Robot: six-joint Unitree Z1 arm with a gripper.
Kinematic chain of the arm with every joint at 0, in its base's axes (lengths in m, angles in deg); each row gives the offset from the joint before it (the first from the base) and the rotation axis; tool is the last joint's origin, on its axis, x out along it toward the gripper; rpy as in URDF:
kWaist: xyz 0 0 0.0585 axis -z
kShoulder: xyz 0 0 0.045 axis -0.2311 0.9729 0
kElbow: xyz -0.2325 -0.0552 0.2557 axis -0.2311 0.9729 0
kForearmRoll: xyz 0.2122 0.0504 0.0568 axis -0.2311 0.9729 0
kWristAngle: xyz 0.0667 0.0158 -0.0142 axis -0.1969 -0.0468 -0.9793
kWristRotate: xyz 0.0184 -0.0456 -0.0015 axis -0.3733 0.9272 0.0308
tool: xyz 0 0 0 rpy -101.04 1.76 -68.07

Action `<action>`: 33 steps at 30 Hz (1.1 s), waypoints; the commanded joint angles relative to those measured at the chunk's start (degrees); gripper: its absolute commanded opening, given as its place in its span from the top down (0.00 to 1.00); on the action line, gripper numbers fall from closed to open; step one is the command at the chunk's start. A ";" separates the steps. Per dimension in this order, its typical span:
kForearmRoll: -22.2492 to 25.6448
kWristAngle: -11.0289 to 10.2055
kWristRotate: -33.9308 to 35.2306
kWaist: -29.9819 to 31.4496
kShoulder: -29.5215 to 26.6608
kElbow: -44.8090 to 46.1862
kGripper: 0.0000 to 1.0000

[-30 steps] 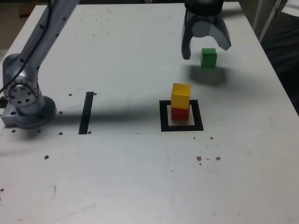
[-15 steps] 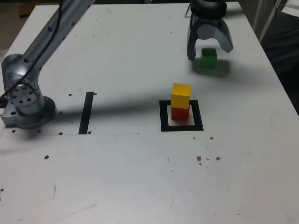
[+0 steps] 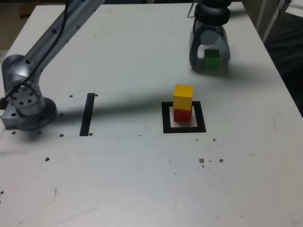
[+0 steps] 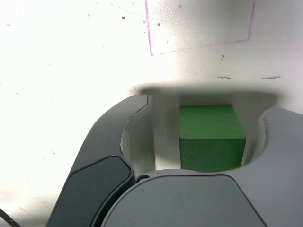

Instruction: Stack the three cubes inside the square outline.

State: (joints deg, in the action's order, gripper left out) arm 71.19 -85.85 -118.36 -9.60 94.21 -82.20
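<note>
Two cubes are already standing stacked inside the square outline (image 3: 184, 117): the red cube (image 3: 182, 115) at the bottom and the yellow cube (image 3: 183, 97) on top of it, sitting slightly askew. The green cube (image 3: 211, 58) is resting on the white counter (image 3: 132, 179), well apart from the stack toward the far edge. The hand (image 3: 209, 57) is straddling it with its jaws apart, one on each side; in the wrist view the green cube (image 4: 210, 137) is sitting between the two dark jaws, nearer to one of them, with a visible gap on the other side.

By my judgement the step in hand is grasping the last cube. To do it well, the hand should be centring over the cube so both jaws are meeting the faces together rather than shoving it sideways. It should be sitting low enough to be gripping the cube's middle, not its top edge. Closing should be gentle and square to the faces, since a tilted cube will be harder to seat on the yellow one, whose top offers little margin. Whether the fingertips are touching the counter I cannot tell.
</note>
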 commanded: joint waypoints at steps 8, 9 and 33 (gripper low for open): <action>-0.44 -0.28 0.04 0.19 0.06 -0.25 0.69; -0.45 -0.31 0.04 0.19 0.05 -0.25 0.69; 1.62 -1.45 0.20 2.01 -7.85 3.78 0.69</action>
State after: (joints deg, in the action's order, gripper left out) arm 72.41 -87.16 -118.35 -8.04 87.64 -79.09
